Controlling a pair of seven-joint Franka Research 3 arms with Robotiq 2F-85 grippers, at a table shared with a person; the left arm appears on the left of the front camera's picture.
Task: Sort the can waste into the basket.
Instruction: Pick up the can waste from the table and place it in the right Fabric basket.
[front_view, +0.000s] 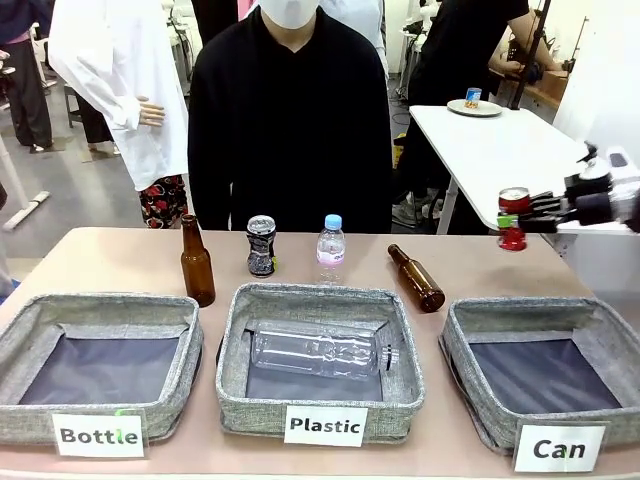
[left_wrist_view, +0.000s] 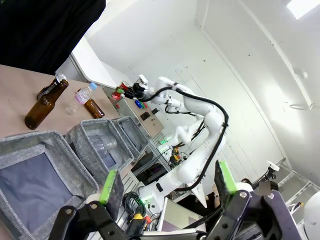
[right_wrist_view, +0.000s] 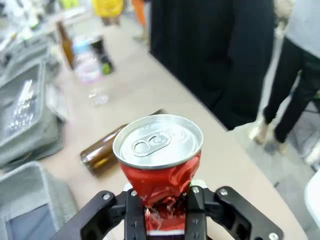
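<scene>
While my right gripper (right_wrist_view: 164, 207) pinches the slim red metal can (right_wrist_view: 160, 172), denting its waist, it hangs above the table's two o'clock edge, held high, I judge, to clear the rim of the grey woven "Can" basket (front_view: 520, 306) at four. The black-patterned, silver-topped can (front_view: 261, 245) stands at twelve; my left gripper (left_wrist_view: 165, 182) hangs spread.

Grips dented red can (right_wrist_view: 161, 172) in right tool (right_wrist_view: 164, 201), silver top up, over bench (right_wrist_view: 150, 85); brown bottle (right_wrist_view: 99, 154) lying behind.

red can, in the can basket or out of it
Out. The right tool grips the dented red can in the air above the table, not inside the Can basket.
</scene>
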